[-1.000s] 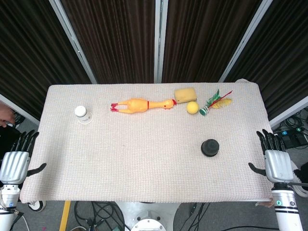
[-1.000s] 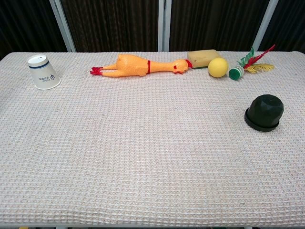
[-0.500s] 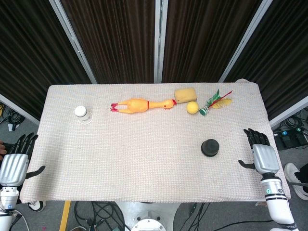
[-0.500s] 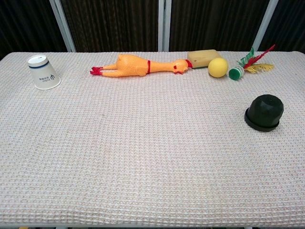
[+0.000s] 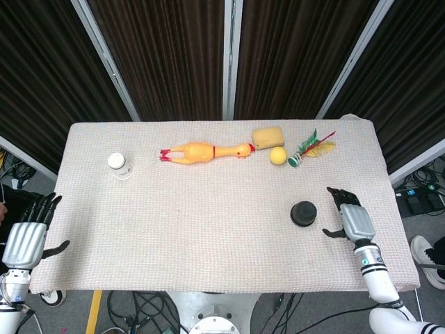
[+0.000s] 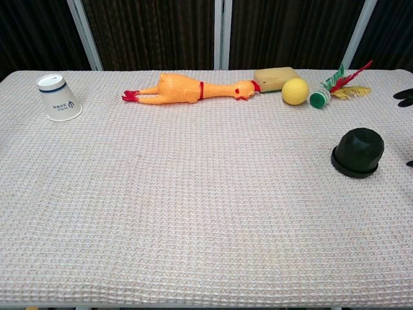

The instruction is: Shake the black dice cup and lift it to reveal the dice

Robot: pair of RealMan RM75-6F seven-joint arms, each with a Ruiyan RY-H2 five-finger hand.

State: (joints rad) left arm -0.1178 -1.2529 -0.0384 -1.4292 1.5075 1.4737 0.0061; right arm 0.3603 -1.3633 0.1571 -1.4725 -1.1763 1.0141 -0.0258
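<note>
**Right hand positioned beside the dice cup**

The black, dome-shaped plastic dice cup (image 5: 304, 213) is seen mouth-down on the woven surface (image 5: 208, 229), presumably covering dice. The right hand (image 5: 351, 220) is held nearby, fingers spread and empty, apparently for grasping. The left hand (image 5: 26, 236) is parked clear, fingers spread.

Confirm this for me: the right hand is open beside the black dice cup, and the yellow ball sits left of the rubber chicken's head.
Not quite. The head view shows the yellow ball right of the rubber chicken's head, below the sponge. The rest holds: the right hand is open beside the black dice cup, not touching it.
</note>
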